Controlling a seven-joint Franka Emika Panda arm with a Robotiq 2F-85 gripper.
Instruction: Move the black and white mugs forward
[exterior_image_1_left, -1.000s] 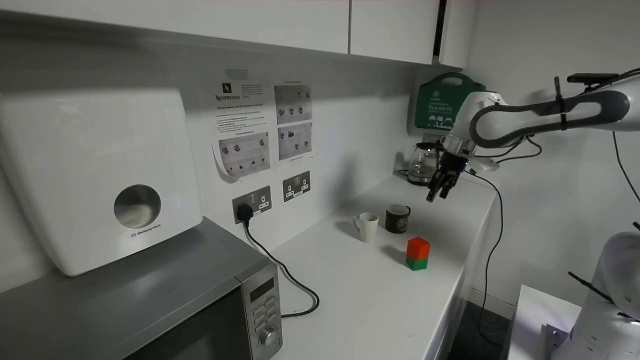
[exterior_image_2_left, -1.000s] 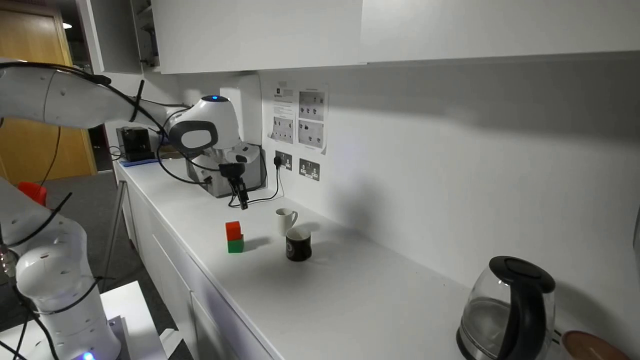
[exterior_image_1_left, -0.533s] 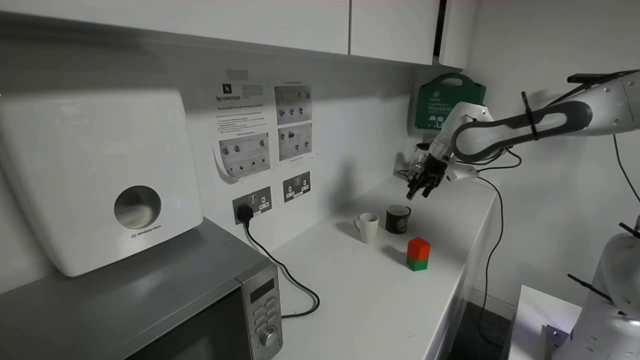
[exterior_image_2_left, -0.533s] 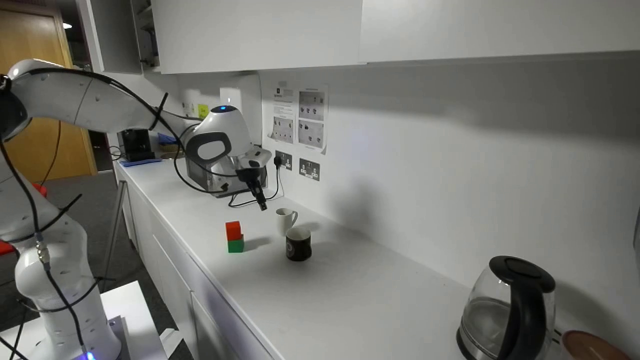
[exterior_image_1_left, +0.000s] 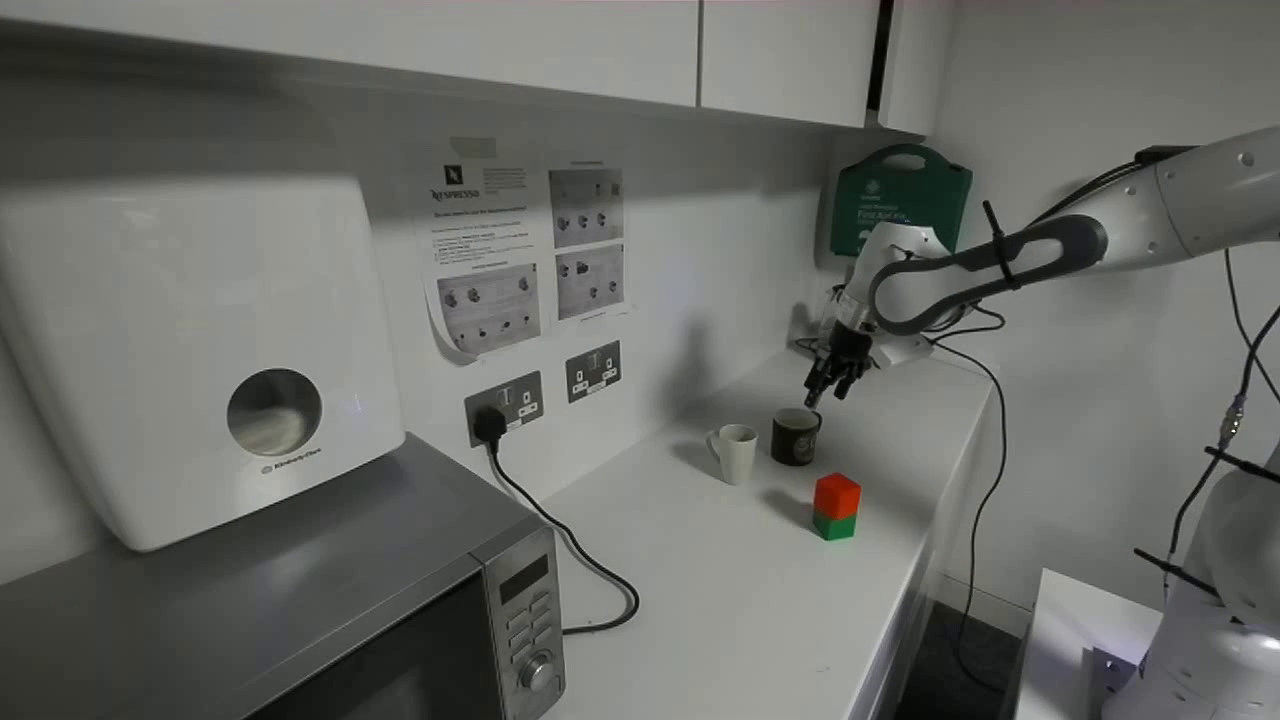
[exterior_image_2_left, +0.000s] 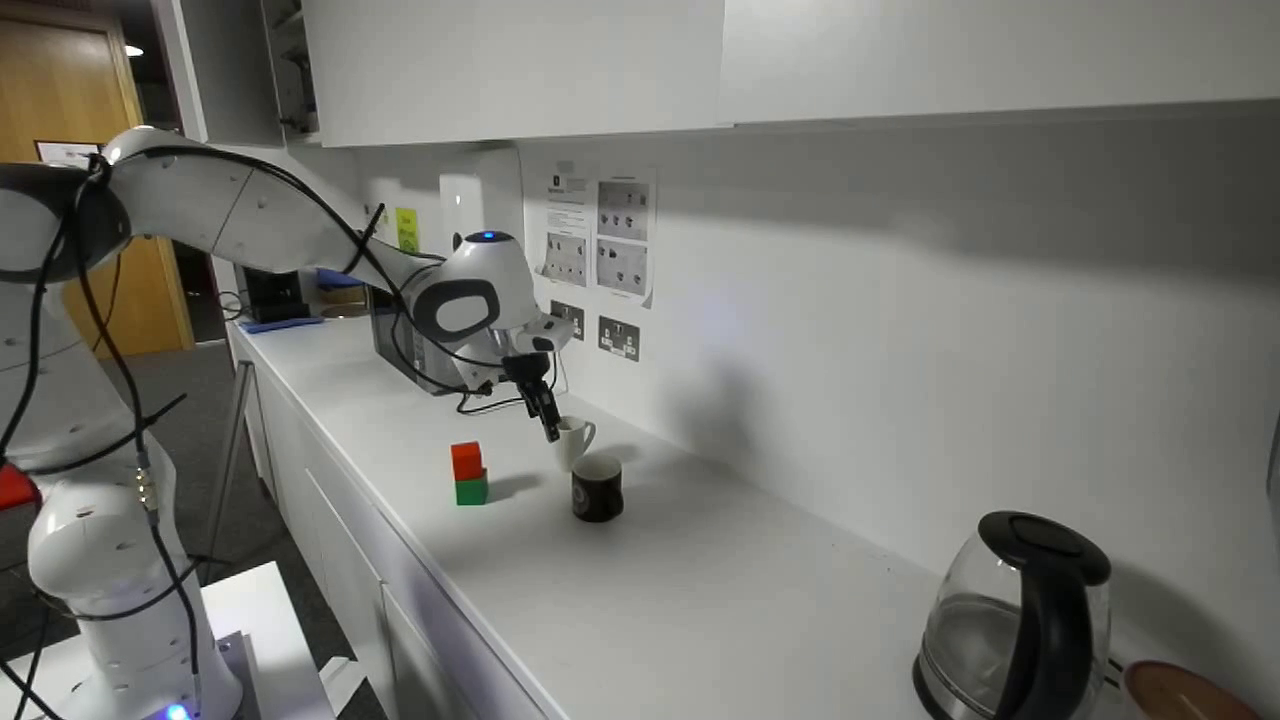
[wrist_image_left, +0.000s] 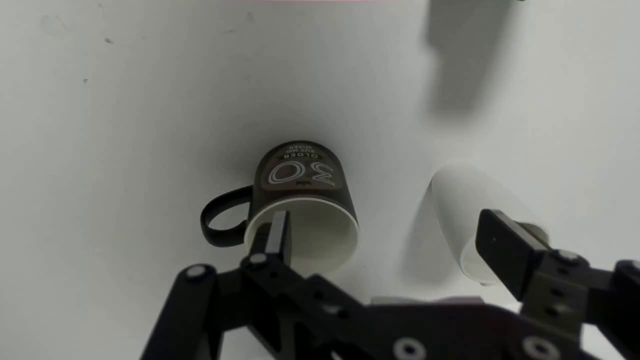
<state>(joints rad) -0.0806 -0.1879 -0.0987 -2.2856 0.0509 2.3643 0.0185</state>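
The black mug (exterior_image_1_left: 790, 443), with a dark side handle and a "30" print, stands upright on the white counter; it also shows in an exterior view (exterior_image_2_left: 597, 498) and the wrist view (wrist_image_left: 302, 175). The slim white mug (exterior_image_1_left: 737, 457) stands upright beside it, apart, also in an exterior view (exterior_image_2_left: 572, 452) and the wrist view (wrist_image_left: 462, 202). My gripper (exterior_image_1_left: 827, 395) is open and empty above the mugs, also in an exterior view (exterior_image_2_left: 551, 436). In the wrist view, the gripper (wrist_image_left: 390, 237) has one finger over the black mug's mouth and one over the white mug's rim.
A red block (exterior_image_1_left: 838, 496) on a green block (exterior_image_1_left: 834, 526) stands near the counter's front edge. A glass kettle (exterior_image_2_left: 1010, 620) stands at one end of the counter. A grey microwave (exterior_image_1_left: 400, 590) with a cable (exterior_image_1_left: 600, 570) stands at the other. Cabinets (exterior_image_2_left: 520, 70) hang above.
My arm has reached further over the counter toward the wall, and the gripper has come lower, closer to the mugs. The mugs and blocks have not moved.
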